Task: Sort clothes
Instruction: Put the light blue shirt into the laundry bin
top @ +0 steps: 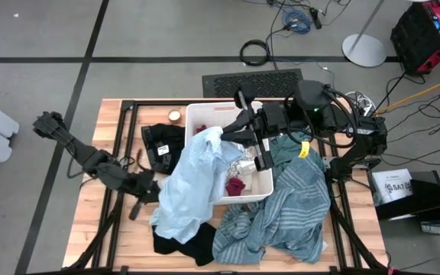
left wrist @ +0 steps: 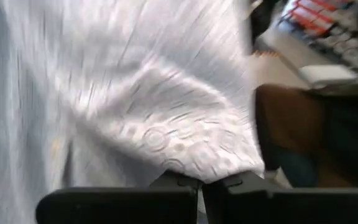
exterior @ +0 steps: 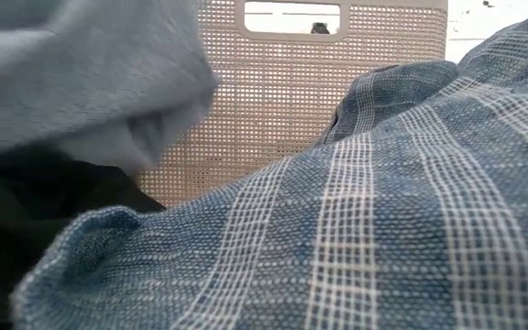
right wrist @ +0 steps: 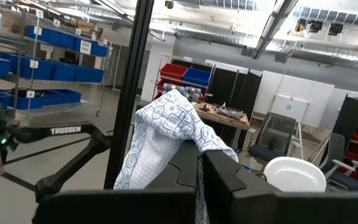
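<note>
A light blue garment point(top: 186, 187) hangs from my right gripper in front of the left part of the white bin point(top: 260, 192). My left gripper point(top: 148, 189) is shut on its left edge. My right gripper point(top: 231, 131) is level above the bin and shut on its white patterned cloth point(right wrist: 166, 134). A small magenta piece point(top: 237, 186) lies in the bin. The teal-grey striped garment point(top: 289, 206) lies heaped against the bin's right and near sides. Black garments lie at the near edge point(top: 183, 246) and left of the bin point(top: 163, 145). My left gripper pinches the light blue garment point(left wrist: 185, 158) between its two shut fingers point(left wrist: 166, 186). The cloth fills the wrist view beyond the fingers, and I cannot tell one layer from several. It comes at the cloth from the table's left. My right gripper pinches a bunched part of the white patterned cloth point(right wrist: 188, 140) between its two fingers point(right wrist: 225, 171), which lie about level. The cloth is lifted, stands up past the fingertips and hangs down on one side.
The bin's mesh wall with its handle hole point(exterior: 291, 16) stands behind the striped garment point(exterior: 356, 238) in the low view. A small round object point(top: 175, 115) lies on the table at the far left of the bin. Black frame rails run along the table's edges.
</note>
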`<state>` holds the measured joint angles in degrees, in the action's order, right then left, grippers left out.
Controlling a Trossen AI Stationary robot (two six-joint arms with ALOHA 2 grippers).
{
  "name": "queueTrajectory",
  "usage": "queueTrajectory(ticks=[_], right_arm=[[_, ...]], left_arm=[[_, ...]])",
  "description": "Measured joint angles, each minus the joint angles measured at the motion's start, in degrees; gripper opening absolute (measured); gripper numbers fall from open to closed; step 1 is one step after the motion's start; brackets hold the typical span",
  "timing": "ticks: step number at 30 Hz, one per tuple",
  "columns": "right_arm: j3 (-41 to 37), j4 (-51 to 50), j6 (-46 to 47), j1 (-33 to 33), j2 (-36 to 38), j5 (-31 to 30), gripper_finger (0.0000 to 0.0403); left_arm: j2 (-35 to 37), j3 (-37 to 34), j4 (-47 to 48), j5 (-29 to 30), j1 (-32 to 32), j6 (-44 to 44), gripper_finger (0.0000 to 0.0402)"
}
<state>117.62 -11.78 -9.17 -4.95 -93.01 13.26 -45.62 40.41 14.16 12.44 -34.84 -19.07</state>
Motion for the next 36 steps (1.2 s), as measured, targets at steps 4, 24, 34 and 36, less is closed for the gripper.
queueTrajectory(ticks=[4, 24, 34, 36], right_arm=[[0.0, -2.3, -0.1, 0.0, 0.0, 0.0, 0.0000], [0.0, 0.3, 5.4, 2.0, -17.5, 6.8, 0.0001], [0.0, 4.3, 7.7, 1.9, -24.2, 7.4, 0.0041], [0.0, 4.1, 7.3, 1.8, -24.7, 7.9, 0.0055]], left_arm=[[2.3, 3.3, -0.1, 0.4, -2.9, 3.2, 0.0003], [1.4, 17.2, 1.0, 15.5, -5.5, 17.8, 0.0001], [-1.7, 17.2, 6.3, 17.6, -3.3, 13.5, 0.0000], [-2.0, 17.2, 6.4, 17.5, -3.0, 13.5, 0.0000]])
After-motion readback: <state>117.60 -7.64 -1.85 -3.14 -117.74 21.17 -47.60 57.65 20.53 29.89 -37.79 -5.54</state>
